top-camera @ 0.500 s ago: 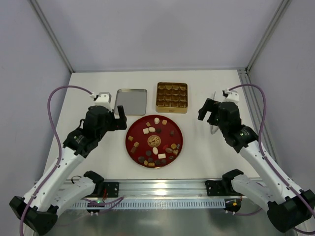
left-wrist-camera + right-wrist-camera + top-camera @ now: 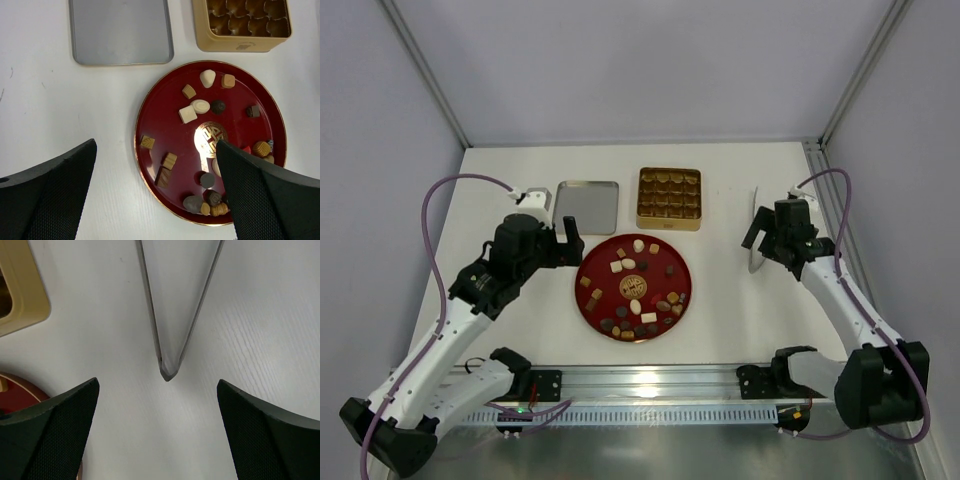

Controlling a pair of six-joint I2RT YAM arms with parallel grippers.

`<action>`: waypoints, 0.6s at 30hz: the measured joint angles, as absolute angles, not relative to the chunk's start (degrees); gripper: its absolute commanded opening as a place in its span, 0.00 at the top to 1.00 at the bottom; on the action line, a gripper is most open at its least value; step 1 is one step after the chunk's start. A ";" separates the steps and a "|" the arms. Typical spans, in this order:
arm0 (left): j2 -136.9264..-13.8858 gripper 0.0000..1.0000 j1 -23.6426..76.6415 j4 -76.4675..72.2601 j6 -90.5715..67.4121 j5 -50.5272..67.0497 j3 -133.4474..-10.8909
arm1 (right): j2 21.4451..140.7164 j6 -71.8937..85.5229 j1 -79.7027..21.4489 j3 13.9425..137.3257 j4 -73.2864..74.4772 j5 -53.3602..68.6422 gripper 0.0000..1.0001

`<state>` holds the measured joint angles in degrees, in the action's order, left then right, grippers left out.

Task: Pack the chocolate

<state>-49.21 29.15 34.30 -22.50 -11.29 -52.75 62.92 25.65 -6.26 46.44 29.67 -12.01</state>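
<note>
Several chocolates (image 2: 639,245), dark brown, light brown and cream-white, lie scattered on a round red plate (image 2: 610,285) at the table's middle. They also show in the left wrist view (image 2: 200,106) on the plate (image 2: 165,115). The square gold gridded tin (image 2: 669,197) stands behind the plate and shows in the left wrist view (image 2: 235,46). My left gripper (image 2: 564,241) is open and empty, hovering over the plate's left rim (image 2: 156,145). My right gripper (image 2: 761,238) is open and empty (image 2: 157,382), over bare table just short of a pair of V-shaped metal tongs.
A flat silver tin lid (image 2: 586,207) lies left of the gold tin, also in the left wrist view (image 2: 120,30). The metal tongs lie at the right, their tip between my right fingers (image 2: 177,305). The tin's corner (image 2: 20,295) shows at the left there.
My right arm has swung out to the right and its gripper has turned over the metal tongs. My left gripper has shifted slightly toward the plate.
</note>
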 measured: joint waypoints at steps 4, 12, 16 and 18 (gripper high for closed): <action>-49.21 0.01 29.15 34.13 -22.59 -9.93 -52.75 | 68.86 25.98 -6.22 46.17 28.71 -11.84 0.00; -48.99 0.00 29.15 34.13 -22.52 -9.39 -52.75 | 85.78 26.20 -3.60 51.33 25.54 -12.25 0.00; -48.69 0.00 29.15 34.11 -22.48 -9.41 -52.75 | 92.49 25.28 -2.68 55.81 23.90 -12.23 0.00; -48.62 0.00 29.15 34.13 -22.46 -9.41 -52.75 | 95.29 24.84 -2.35 57.54 23.33 -12.19 0.00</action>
